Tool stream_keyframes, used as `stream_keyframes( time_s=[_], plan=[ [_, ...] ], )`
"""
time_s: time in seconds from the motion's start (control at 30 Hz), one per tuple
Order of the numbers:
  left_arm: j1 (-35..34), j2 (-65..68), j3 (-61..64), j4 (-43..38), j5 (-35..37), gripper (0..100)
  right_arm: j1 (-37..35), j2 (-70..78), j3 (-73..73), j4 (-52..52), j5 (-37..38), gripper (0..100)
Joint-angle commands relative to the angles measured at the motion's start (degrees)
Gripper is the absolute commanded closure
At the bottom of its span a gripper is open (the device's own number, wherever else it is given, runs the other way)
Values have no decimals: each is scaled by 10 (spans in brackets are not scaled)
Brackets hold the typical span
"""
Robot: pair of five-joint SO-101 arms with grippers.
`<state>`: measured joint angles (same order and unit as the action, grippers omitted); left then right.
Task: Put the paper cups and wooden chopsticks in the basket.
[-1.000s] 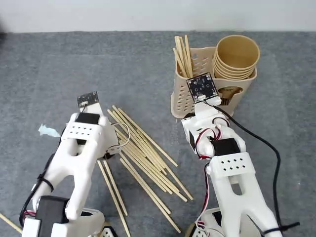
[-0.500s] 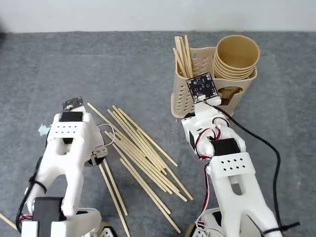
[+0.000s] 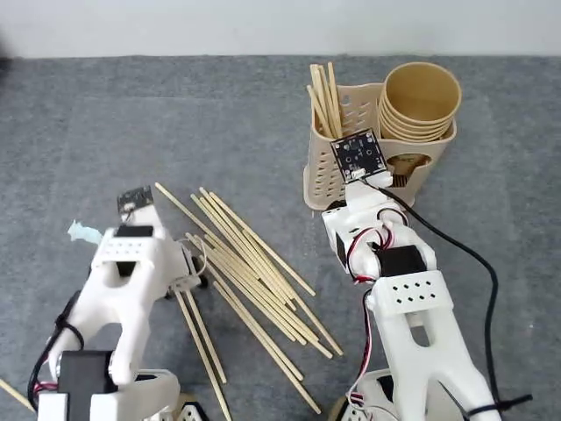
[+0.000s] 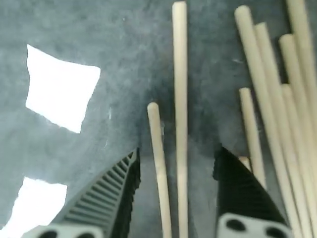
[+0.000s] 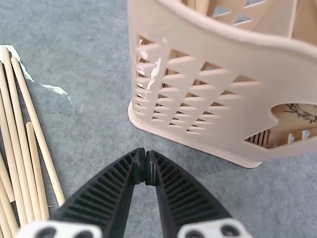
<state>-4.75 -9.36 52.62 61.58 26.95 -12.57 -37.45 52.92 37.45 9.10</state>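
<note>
Hovering low over the grey table cover [image 3: 219,114], the left gripper [image 4: 177,153] has its jaws spread apart. Two loose chopsticks [image 4: 179,99] lie lengthwise on the cover in the gap between them, and neither finger appears to touch them. More sticks lie side by side just beyond one jaw, and white scraps of paper [image 4: 59,89] lie on the cover beyond the other.

From above, this arm stands at the near left of the table, at the left edge of the pile of chopsticks [image 3: 254,267]. The pile fans out across the cover between the two arms. A pale blue scrap [image 3: 85,232] lies just to the arm's left, and a single stick [image 3: 13,395] pokes in at the near left corner.

The right gripper [image 5: 145,157] has its jaws pressed together with nothing between them. It points down at the cover just in front of the basket [image 5: 208,99], close to its perforated wall but apart from it.

Farthest back, the basket stands upright. A bundle of sticks [image 3: 323,96] leans in its left compartment, and a nested stack of paper cups [image 3: 423,92] sits in its right one.
</note>
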Motion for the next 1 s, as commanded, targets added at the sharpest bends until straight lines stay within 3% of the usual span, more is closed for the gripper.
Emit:
stream_keyframes(
  time_s=[0.0, 0.23, 0.43, 0.67, 0.97],
  plan=[
    [-4, -7, 30, -42, -8, 819, 3, -17, -4, -6, -1, 987],
    [-4, -4, 25, -43, -5, 988, 4, -17, -4, -6, -1, 987],
    [17, -4, 25, -43, 33, 988, 5, -17, -4, -6, -1, 987],
    [98, -11, -6, -37, 54, 988, 6, -17, -4, -6, -1, 987],
    [110, -11, -199, 126, 74, 988, 6, -17, -5, -6, -1, 987]
  ],
)
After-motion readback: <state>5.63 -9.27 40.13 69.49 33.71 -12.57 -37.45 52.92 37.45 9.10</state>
